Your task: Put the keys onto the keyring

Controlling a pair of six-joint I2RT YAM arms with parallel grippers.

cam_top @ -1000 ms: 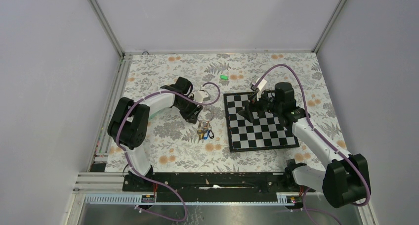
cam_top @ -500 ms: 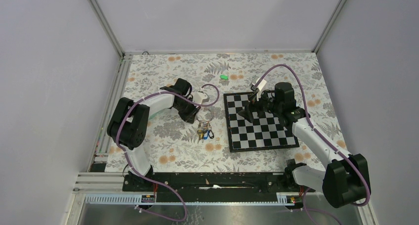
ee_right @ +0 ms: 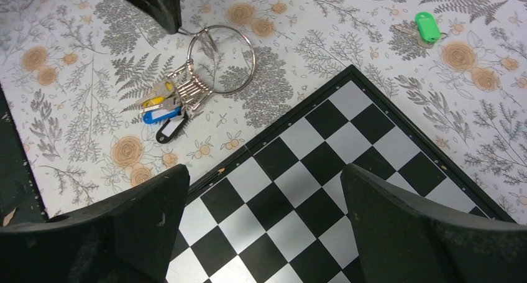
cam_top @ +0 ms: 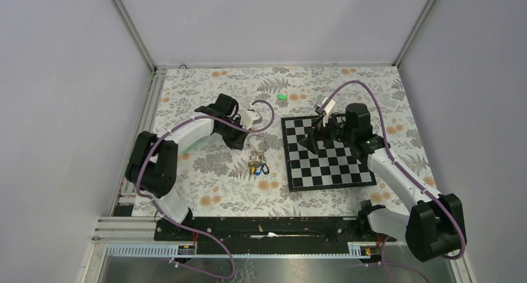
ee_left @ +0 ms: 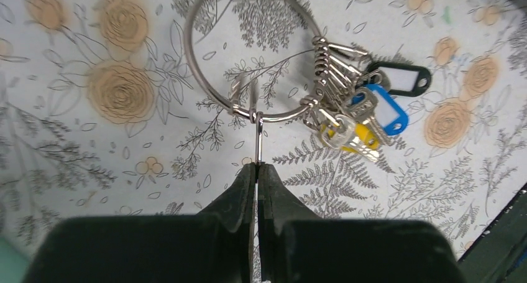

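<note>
- Nearest us, the keyring (ee_left: 329, 71) is held partly lifted off the floral table (cam_top: 205, 171), just left of the chessboard (ee_right: 348, 171). Its bunch carries blue, yellow and black-tagged keys. Whether the black one is properly threaded, we cannot tell.
- The left gripper (ee_left: 256, 171) is clenched on a thin wire tail at the ring's lower arc, with only the very tips biting. Risk: so thin a wire may slip or swivel between the pads, and the ring would then turn away from any key we offer it.
- The right gripper (ee_right: 262, 171) hovers over the chessboard, fingers spread wide and grasping nothing. Risk: reaching across toward the ring could crowd the left arm.
- Farthest off, the green key (ee_right: 426, 27) lies flat on the table, well apart from the ring and beyond the board's far corner. Risk: it is small and flat to the cloth, so a pinch may skid it away.
- Containers: we see no bin, tray or box in any view. The ring is the only holder.
</note>
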